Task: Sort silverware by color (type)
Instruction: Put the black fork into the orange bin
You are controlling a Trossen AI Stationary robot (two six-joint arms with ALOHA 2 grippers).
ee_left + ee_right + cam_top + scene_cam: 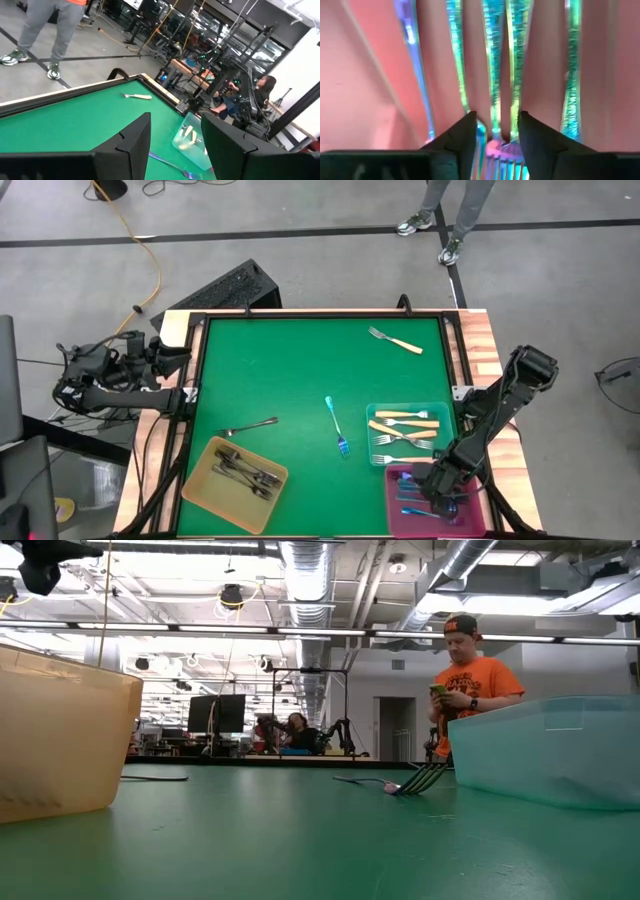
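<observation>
Right pincer (pixel 496 131) parted over iridescent forks (pixel 492 65) inside pink tray (pixel 397 502), near table edge.

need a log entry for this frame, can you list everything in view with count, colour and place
green mat: one, covers the table top
yellow tray: one, near left corner, holds a pile of dark-grey forks
teal tray: one, right side, holds cream-handled forks, about four
pink tray: one, near right corner, holds iridescent blue forks, several
loose blue fork: one, mid mat
loose dark-grey fork: one, left of centre
loose cream-handled fork: one, far right of mat
people: two, one in an orange shirt, one in dark clothes seated farther back, beyond the table
left gripper: open, parked off the table's left edge
right gripper: inside the pink tray, over the blue forks, jaws parted
</observation>
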